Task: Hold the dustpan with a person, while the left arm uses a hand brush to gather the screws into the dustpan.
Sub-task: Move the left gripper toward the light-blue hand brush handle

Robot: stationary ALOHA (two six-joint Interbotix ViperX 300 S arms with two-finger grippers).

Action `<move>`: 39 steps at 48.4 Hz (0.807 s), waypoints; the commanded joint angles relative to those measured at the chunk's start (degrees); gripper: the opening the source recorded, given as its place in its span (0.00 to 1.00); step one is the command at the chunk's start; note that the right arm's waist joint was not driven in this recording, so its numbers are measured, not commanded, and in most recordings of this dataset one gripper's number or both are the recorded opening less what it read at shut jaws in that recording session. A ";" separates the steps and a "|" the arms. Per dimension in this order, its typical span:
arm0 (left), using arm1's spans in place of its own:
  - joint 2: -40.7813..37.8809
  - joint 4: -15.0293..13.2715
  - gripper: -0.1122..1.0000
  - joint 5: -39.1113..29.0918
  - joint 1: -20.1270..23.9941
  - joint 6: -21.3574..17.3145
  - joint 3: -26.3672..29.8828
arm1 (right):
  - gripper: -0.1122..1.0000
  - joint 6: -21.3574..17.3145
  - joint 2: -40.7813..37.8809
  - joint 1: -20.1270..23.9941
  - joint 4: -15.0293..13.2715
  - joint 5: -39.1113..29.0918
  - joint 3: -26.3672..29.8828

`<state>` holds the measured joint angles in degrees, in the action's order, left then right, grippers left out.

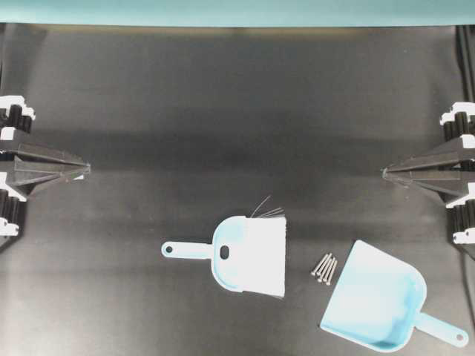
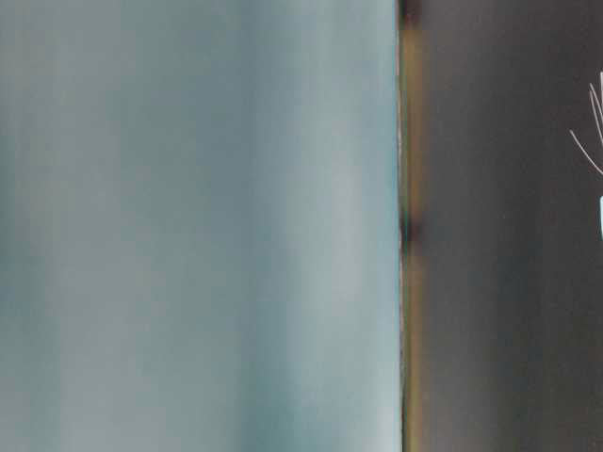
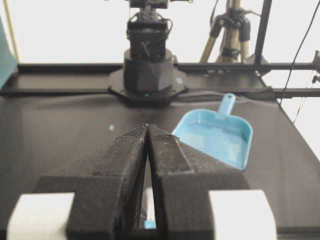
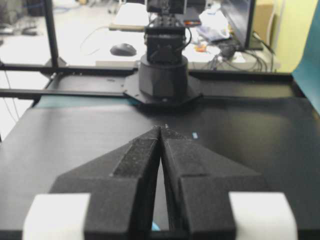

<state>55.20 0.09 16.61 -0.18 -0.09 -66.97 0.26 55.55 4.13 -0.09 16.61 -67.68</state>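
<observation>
The light blue hand brush (image 1: 237, 256) lies flat near the table's front middle, handle pointing left and white bristles to the right. Several silver screws (image 1: 325, 268) lie bunched just right of the bristles. The light blue dustpan (image 1: 377, 305) rests at the front right, its mouth toward the screws; it also shows in the left wrist view as the dustpan (image 3: 217, 137). My left gripper (image 1: 87, 169) is shut and empty at the left edge, far from the brush. My right gripper (image 1: 384, 173) is shut and empty at the right edge. No person is in view.
The black table mat (image 1: 237, 133) runs from the arms' bases to the front edge. A teal backdrop (image 1: 237, 11) borders the far side. The table-level view is blurred and shows only stray bristles (image 2: 594, 132) at its right edge.
</observation>
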 commanded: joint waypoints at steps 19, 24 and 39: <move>-21.18 2.46 0.10 -0.18 -4.39 7.73 3.34 | 0.10 -1.05 13.01 0.00 0.00 -28.30 -0.18; -26.98 2.55 0.10 -0.70 -4.39 7.12 5.10 | 0.10 -1.05 16.70 0.00 0.00 -34.10 -0.18; -38.76 2.55 0.34 10.81 -4.39 5.54 4.92 | 0.10 -0.88 20.04 0.00 0.00 -39.02 -1.49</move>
<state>18.02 2.46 22.50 -4.57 5.54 -62.05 -0.26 75.85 4.13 -0.09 -22.59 -69.17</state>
